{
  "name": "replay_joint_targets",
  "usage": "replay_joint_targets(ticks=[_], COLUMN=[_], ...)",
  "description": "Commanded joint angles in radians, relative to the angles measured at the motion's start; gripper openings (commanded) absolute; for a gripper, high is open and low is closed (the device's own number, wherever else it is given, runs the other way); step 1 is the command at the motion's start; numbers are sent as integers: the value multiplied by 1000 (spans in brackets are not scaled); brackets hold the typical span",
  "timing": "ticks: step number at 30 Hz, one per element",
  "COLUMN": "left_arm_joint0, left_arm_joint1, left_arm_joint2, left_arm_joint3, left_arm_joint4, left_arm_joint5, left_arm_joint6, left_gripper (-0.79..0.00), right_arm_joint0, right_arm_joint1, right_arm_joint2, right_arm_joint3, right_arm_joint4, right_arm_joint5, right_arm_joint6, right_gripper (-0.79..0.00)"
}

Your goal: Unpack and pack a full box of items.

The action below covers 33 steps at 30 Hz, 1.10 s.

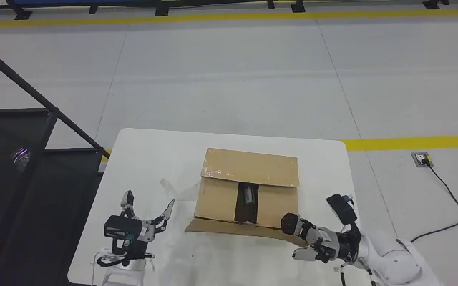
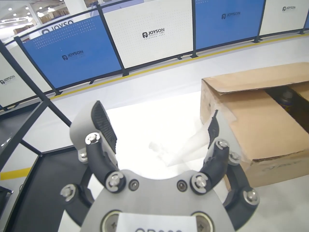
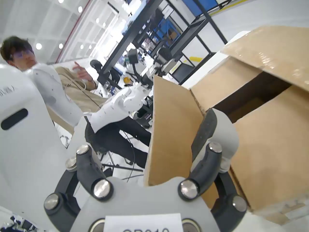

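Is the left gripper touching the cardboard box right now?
Apart. The top view shows a strip of bare white table between the open left gripper and the nearest side wall of the cardboard box.

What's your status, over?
Left gripper open, empty, beside brown cardboard box. Right gripper open, straddling its near flap. Loose clear tape off box corner.

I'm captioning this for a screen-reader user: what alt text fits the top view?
A cardboard box sits on a white table, top flaps parted over a dark gap, near flap folded outward. The open left gripper hangs apart to its left; the right gripper is at that flap's end.
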Motion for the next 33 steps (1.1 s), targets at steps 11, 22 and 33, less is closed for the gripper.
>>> replay_joint_targets(ticks=[11, 22, 33], left_arm_joint0=[49, 24, 21], left_arm_joint1=[50, 67, 67], left_arm_joint2=[-51, -45, -43], left_arm_joint3=[18, 98, 101], left_arm_joint4=[309, 367, 349], left_arm_joint5=[-390, -426, -429], left_arm_joint6=[85, 107, 105], left_gripper=[0, 0, 0], right_arm_joint0=[2, 94, 106], right_arm_joint1=[123, 114, 108], right_arm_joint2=[-129, -169, -188], right_arm_joint3=[-11, -10, -4], right_arm_joint4=[-152, 234, 263], right_arm_joint5=[4, 182, 261], right_arm_joint6=[3, -119, -133], right_gripper=[0, 0, 0])
